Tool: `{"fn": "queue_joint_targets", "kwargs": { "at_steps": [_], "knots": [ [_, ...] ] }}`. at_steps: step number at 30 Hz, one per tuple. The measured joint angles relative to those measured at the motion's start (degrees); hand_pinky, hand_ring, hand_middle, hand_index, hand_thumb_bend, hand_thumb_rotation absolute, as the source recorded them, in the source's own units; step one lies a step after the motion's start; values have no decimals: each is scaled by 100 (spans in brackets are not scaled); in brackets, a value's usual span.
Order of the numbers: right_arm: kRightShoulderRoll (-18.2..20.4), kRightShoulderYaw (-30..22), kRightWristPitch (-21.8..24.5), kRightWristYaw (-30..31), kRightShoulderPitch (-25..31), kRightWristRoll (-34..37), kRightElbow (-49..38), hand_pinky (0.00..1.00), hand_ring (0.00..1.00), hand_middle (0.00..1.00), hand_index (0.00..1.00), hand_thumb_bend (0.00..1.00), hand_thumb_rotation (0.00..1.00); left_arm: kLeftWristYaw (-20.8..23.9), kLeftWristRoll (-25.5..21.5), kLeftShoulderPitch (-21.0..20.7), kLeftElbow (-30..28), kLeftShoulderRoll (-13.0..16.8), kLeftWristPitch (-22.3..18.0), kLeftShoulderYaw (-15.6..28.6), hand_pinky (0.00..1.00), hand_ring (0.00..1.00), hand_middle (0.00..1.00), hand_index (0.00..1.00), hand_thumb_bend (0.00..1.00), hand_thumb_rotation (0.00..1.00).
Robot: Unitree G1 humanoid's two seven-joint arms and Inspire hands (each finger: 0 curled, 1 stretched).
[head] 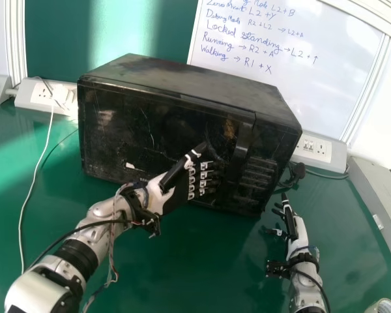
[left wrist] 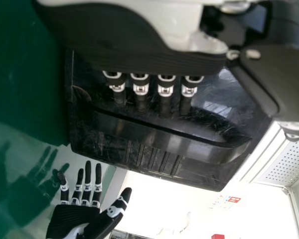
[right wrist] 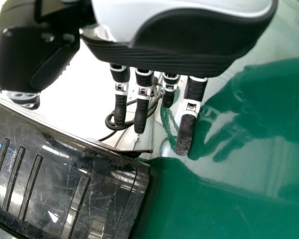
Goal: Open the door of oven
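In my head view, bright light streaks the green table point(head: 189, 274) and backdrop point(head: 117, 32); through my wrist cameras I see dark shadows, washed-out white beyond, and glints on the oven point(right wrist: 55, 184).

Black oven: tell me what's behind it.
A handwritten whiteboard rises behind the oven, and white socket panels show at both sides; whatever the oven's body covers cannot be seen.

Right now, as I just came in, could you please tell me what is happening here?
A robot is at a black oven, apparently trying to open its door. Its left hand, fingers extended, is in front of the door beside the handle, not gripping it. The right hand is near the oven's right side, empty. The door is closed.
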Motion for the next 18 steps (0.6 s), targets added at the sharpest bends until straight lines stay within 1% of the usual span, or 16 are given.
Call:
{"fn": "queue_joint_targets", "kwargs": {
  "at_steps": [6, 9, 14, 18],
  "knots": [
    [15, -12, 1, 0, -1, 3, 0, 56, 68, 82, 82, 89, 91, 310, 215, -160, 199, -71, -8, 0, 100, 100, 100, 100, 100, 99],
    [21, -2, -2, 0, -2, 1, 0, 56, 68, 82, 82, 94, 92, 438, 307, -219, 309, -99, -12, 0, 100, 100, 100, 100, 100, 100],
    [22, 0, -4, 1, -2, 0, 0, 56, 68, 82, 83, 93, 93, 541, 418, -259, 408, -129, -9, 5, 100, 100, 100, 100, 100, 98],
    [21, -1, -4, -2, -2, 0, 0, 55, 68, 82, 83, 92, 93, 603, 446, -374, 499, -146, 0, 21, 100, 100, 100, 100, 100, 97]
  ]
}}
